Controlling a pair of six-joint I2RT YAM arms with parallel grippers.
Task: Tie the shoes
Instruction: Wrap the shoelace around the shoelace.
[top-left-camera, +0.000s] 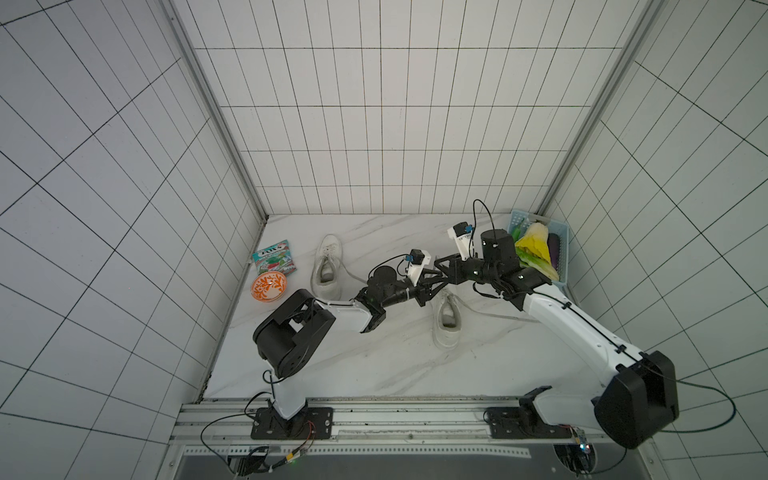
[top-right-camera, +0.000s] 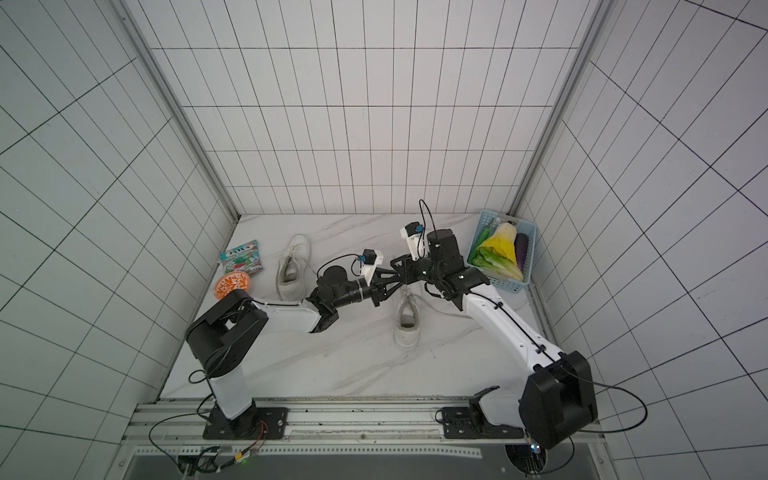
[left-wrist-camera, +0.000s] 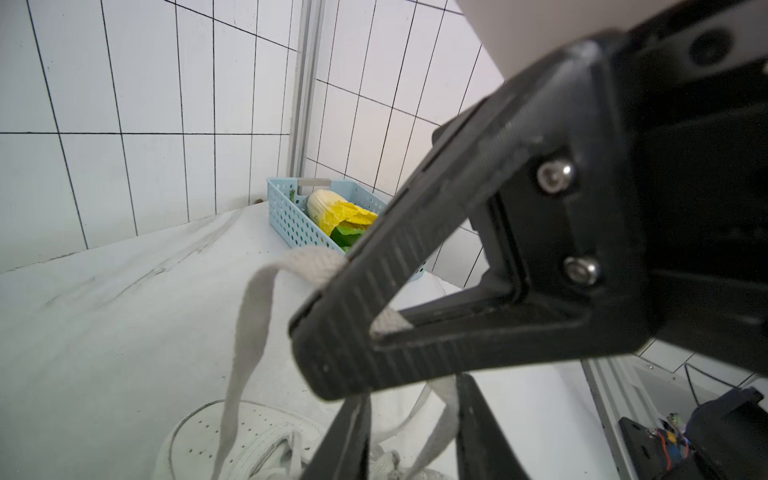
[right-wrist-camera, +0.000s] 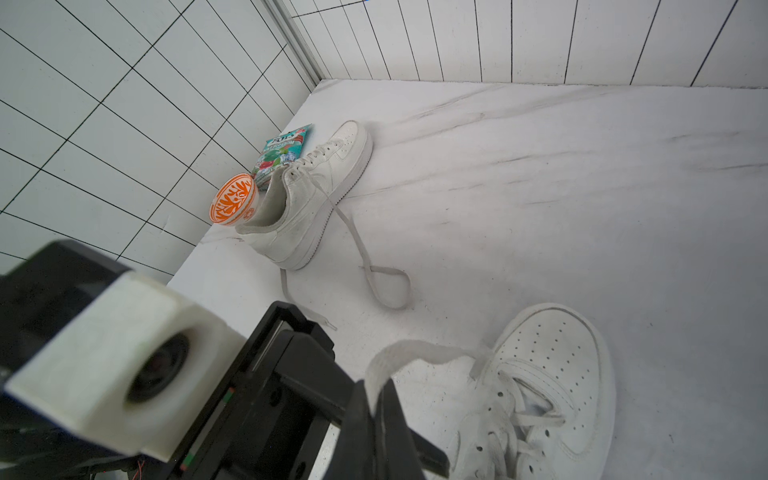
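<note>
The right end effector (left-wrist-camera: 332, 353) is clenched on a greyish-white flat lace (left-wrist-camera: 255, 307), which arcs up from the eyelets and drops between its fingertips. Close against it, the left end effector (left-wrist-camera: 409, 401) shows its jaws a little apart with lace strands running through the gap. Their tips are hidden behind the right one's fingers, so I cannot tell whether it grips anything.

That crowding is the main hazard. A left pinch could land on the wrong strand, on two at once, or on the right one's finger, and the two could jam together. The held lace looks flat and smooth, so a sideways tug may slide it out of the pinch and drop the loop.

Directly beneath both sits the plain white low-top sneaker (top-left-camera: 444, 338) on the white marble-patterned bench (top-left-camera: 374, 357). Nothing pins it, so a hard upward pull would likely lift or drag it rather than tighten anything. Its other lace end (top-left-camera: 498, 316) trails away under the right arm and could snag.

Farther off, past the left wrist, the second white sneaker (top-left-camera: 328, 266) stands untied, its loose lace (right-wrist-camera: 386, 286) looped on the bench. Behind the right end effector, the pale blue perforated plastic basket (left-wrist-camera: 291, 224) stands near that arm's wrist, where a wide swing could knock it.
</note>
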